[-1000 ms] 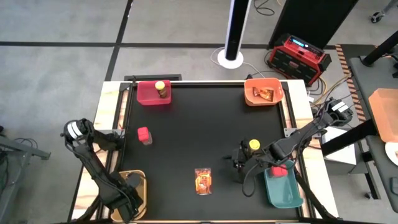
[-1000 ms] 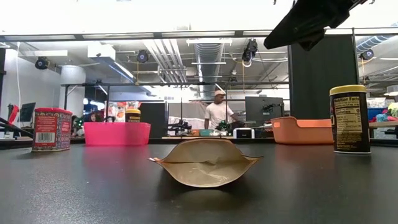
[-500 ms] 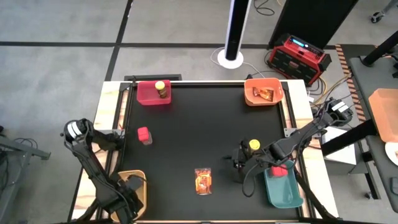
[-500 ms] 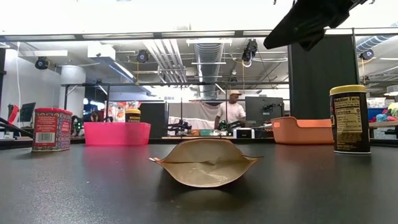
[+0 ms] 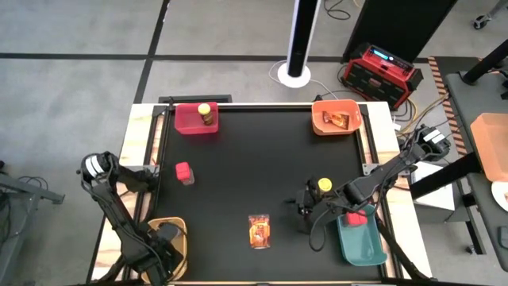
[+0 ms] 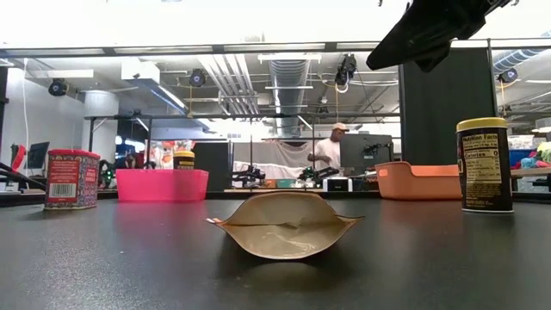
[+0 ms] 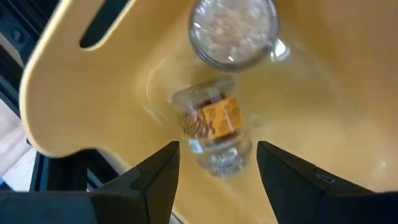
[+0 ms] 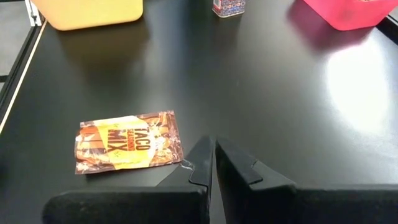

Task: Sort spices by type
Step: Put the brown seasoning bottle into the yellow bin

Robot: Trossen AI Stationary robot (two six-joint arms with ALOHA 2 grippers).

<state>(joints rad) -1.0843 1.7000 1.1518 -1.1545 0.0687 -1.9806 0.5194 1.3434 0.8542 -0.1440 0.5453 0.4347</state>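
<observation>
The left gripper (image 7: 214, 163), fingers apart, hangs over two small jars (image 7: 214, 124) in the yellow bin (image 5: 167, 238) (front left corner); the right gripper (image 8: 211, 163), fingers together, sits near the packet (image 8: 127, 149).

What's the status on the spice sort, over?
Left claw open over yellow bin, two small jars inside. Right claw shut, empty, beside yellow-lidded jar. Packet and red tin unsorted; nothing blocking.
</observation>
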